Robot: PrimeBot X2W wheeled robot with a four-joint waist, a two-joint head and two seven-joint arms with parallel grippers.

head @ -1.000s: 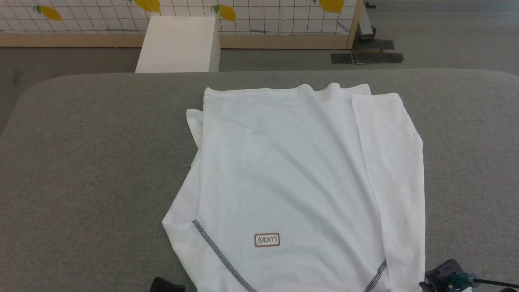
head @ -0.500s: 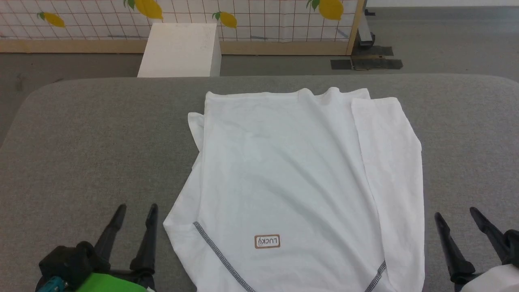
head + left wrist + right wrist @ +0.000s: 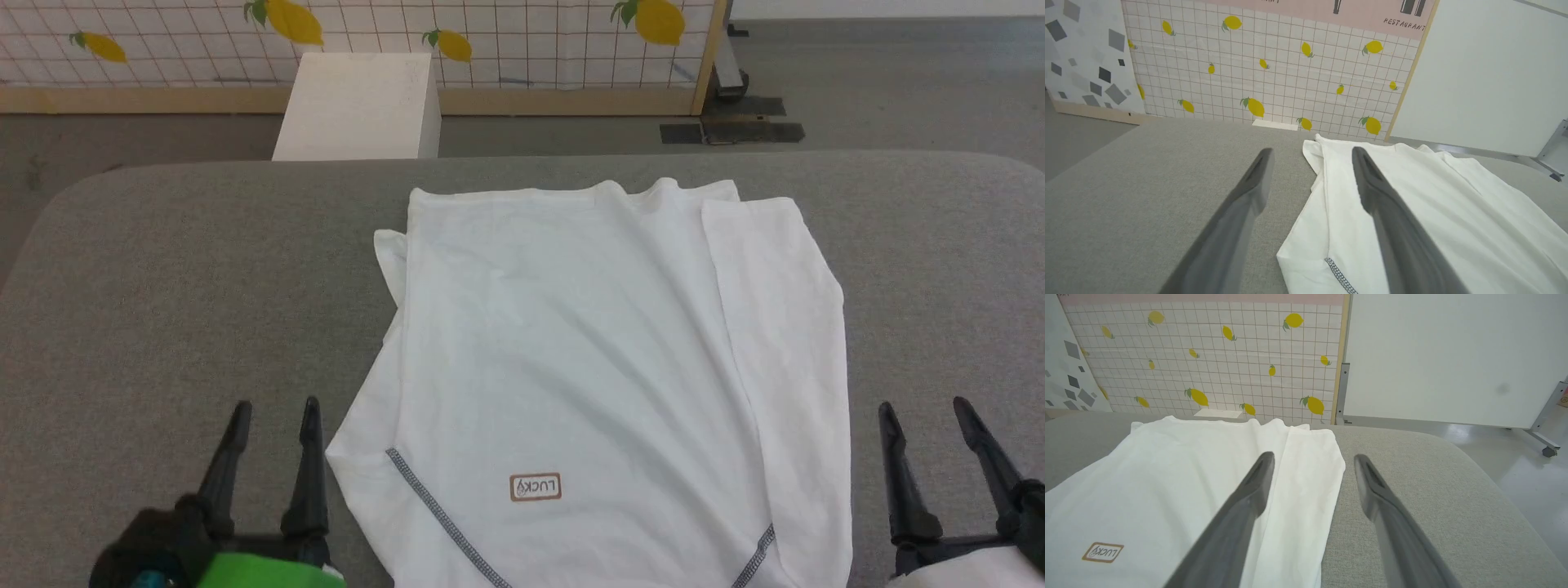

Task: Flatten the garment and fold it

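Head: I see garment (image 3: pixel 588 367) spread on grey table (image 3: pixel 163 286), between left gripper (image 3: pixel 276 404) and right gripper (image 3: pixel 922 404); both jaws apart, empty. Left wrist: garment edge runs between my fingers. Right wrist: garment edge between fingers too.

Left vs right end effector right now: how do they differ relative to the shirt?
The left end effector sits just off the shirt's left edge, by the grey-stitched corner; the right end effector sits off its right edge, by the folded-over strip. The left has a green part behind its fingers; the right, a white one. Both are open and empty, over the grey table.
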